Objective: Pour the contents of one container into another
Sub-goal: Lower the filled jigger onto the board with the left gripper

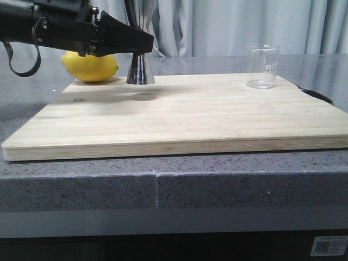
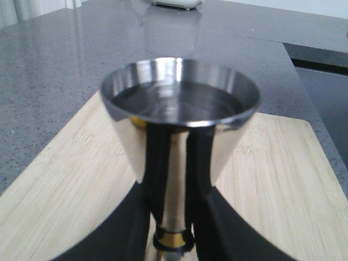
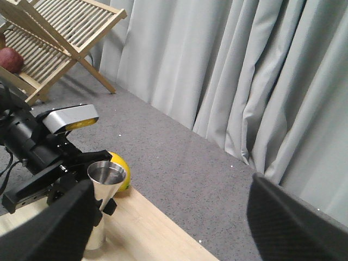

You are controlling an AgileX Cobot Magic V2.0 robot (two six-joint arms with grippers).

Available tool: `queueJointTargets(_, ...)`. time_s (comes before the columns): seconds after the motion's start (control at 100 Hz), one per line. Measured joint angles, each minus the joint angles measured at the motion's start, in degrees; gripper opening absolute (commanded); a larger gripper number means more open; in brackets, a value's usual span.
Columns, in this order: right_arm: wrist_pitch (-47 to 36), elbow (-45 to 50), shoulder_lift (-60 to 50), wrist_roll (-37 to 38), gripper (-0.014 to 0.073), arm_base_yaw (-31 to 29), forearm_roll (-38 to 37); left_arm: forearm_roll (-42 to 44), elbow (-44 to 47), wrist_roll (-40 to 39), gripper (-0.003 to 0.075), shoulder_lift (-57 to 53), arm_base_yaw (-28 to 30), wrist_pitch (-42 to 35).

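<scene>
At board's far left corner, jigger [image 1: 141, 68] is held upright just above the wood, beside lemon [image 1: 90, 66]; left fingers [image 1: 142, 43] grip its waist. Beaker [image 1: 263, 66] waits far right. You keep your grip, carry it on.

We list a steel jigger [image 3: 103, 206] held upright just above a light wooden board [image 3: 147, 236], with the left gripper [image 3: 81, 187] closed about its narrow middle. Just behind it a yellow lemon [image 3: 120, 171] rests on the board at its far left corner. Further back we note a slatted wooden rack [image 3: 54, 38], pale curtains [image 3: 244, 70], and our own right gripper's dark fingers [image 3: 43, 228] spread wide.
</scene>
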Motion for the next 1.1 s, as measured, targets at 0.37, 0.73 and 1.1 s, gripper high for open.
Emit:
queueJointTargets(0.37, 0.4, 0.0, 0.0, 0.0, 0.0523, 0.0, 0.0, 0.0, 0.0, 0.1, 0.0113, 0.0, 0.0, 0.0)
queueJointTargets(0.73, 0.4, 0.0, 0.0, 0.0, 0.0523, 0.0, 0.0, -0.1, 1.7, 0.8, 0.0113, 0.0, 0.4, 0.0)
queueJointTargets(1.1, 0.5, 0.0, 0.0, 0.1, 0.0524, 0.0, 0.0, -0.1, 2.1, 1.1, 0.0113, 0.0, 0.6, 0.0)
